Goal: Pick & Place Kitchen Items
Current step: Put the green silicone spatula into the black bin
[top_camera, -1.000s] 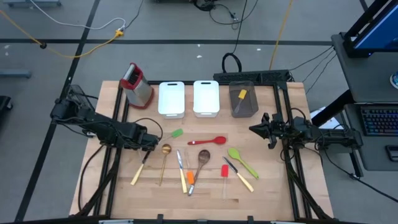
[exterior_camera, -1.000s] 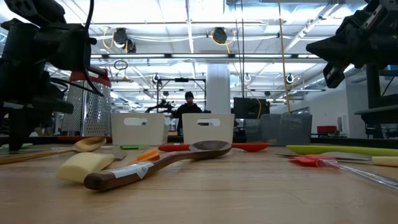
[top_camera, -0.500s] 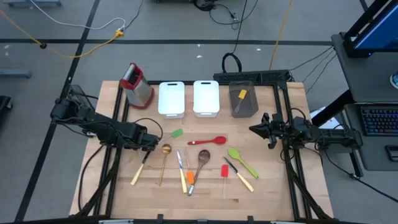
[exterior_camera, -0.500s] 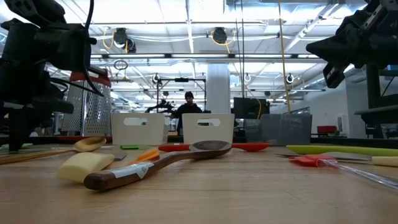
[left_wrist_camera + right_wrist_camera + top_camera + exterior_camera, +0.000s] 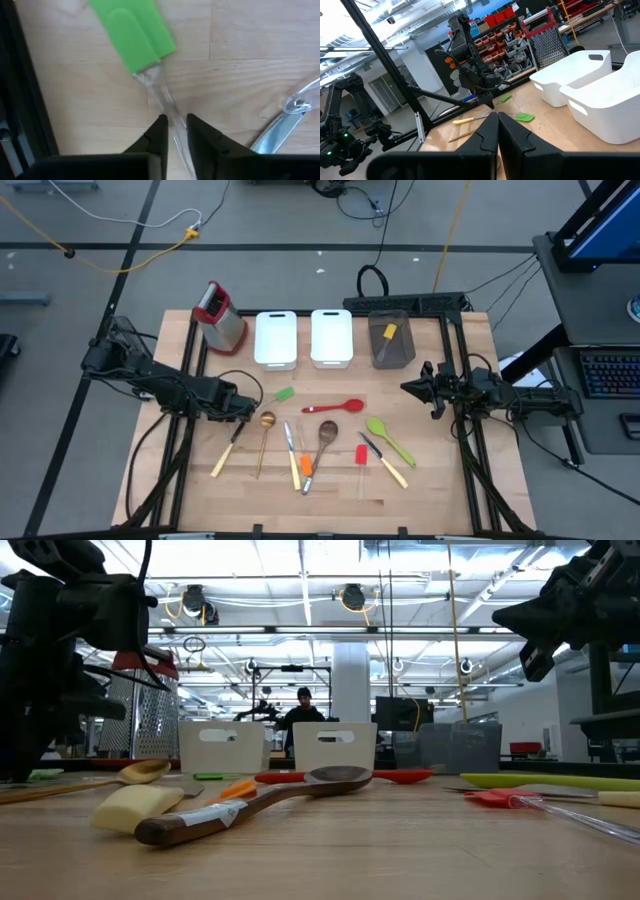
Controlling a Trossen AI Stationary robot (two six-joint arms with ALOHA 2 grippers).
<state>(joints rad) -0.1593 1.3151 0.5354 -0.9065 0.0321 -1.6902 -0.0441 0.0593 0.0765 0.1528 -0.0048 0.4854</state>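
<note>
Where the back edge of the wooden table [image 5: 430, 490] meets the frame, three containers stand in a row: two white trays [image 5: 275, 338] side by side, whose insides show nothing in them from above, and a grey tray [image 5: 390, 340] that holds a yellow-headed spatula [image 5: 386, 340] lying lengthwise, head toward the back. A red-topped box grater [image 5: 221, 317] lies tilted just left of the trays.

Down at the table's left side, the left gripper [image 5: 174, 131] is closing around the clear handle of the green spatula [image 5: 134, 36]; the left wrist view shows the fingers [image 5: 159, 134] on either side of the thin transparent stem, not yet shut on it, the flat bright green head pointing away from the gripper. From above, that spatula [image 5: 284, 394] lies on the boards, its long axis slanting from the gripper toward the white trays. A metal utensil end [image 5: 285, 120] lies on the boards near the gripper.

The other utensils lie in front: a gold spoon [image 5: 265, 435], a red spoon [image 5: 335, 407] lying crosswise, a wooden spoon [image 5: 324, 438], a green spoon [image 5: 388, 437] and a red spatula [image 5: 361, 456].

The right gripper [image 5: 412, 387] hangs over the right side, fingers [image 5: 492, 127] together, holding nothing.
</note>
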